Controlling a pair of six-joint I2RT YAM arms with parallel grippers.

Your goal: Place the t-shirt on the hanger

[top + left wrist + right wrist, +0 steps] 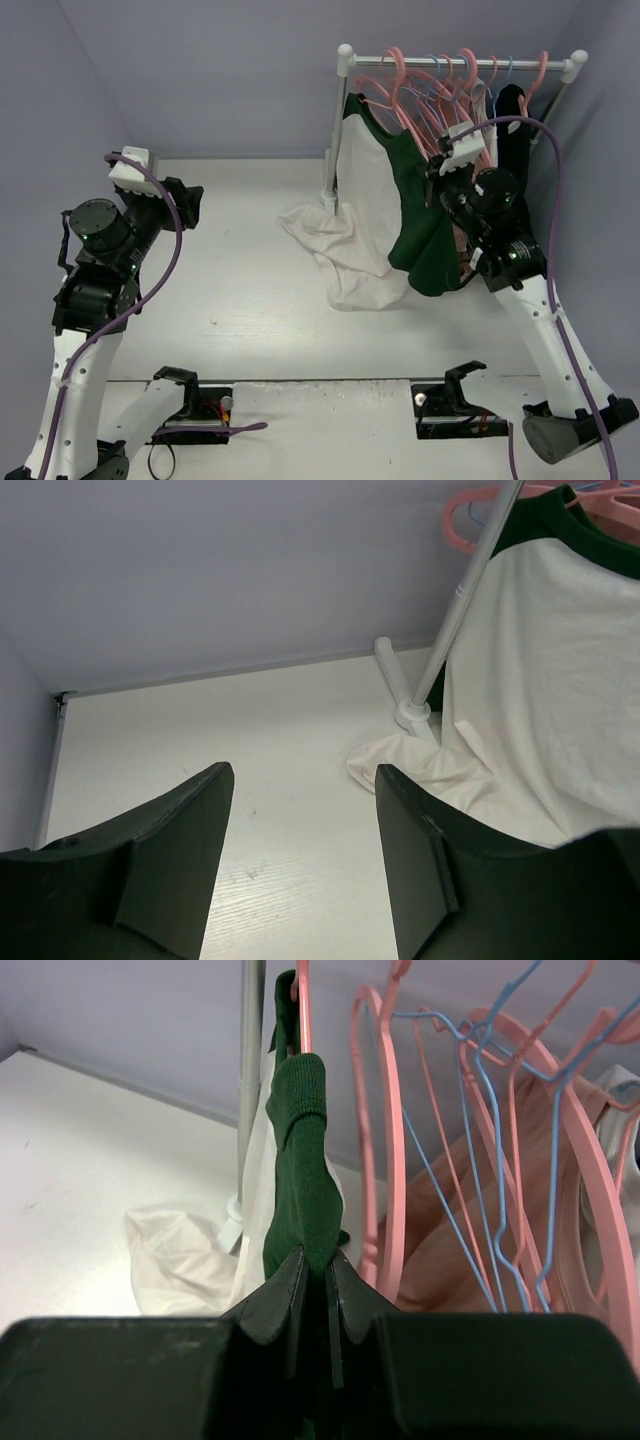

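At the left end of the rail [460, 62], the t-shirt [362, 200] is seen draped over the hanger [303, 1005], its cream hem pooled on the table [250, 290] beside the rack's post [333, 150]. A fold of its dark green sleeve is clamped in the closed right gripper [318, 1260], just beside the other pink and blue hangers [480, 1110]. Well apart to the left, the left gripper [305, 780] is held above the table, jaws spread and grasping nothing.

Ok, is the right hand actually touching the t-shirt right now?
Touching. The right wrist view shows the right hand pinched shut on the dark green sleeve of the t-shirt, with the fabric running up from between its fingers.
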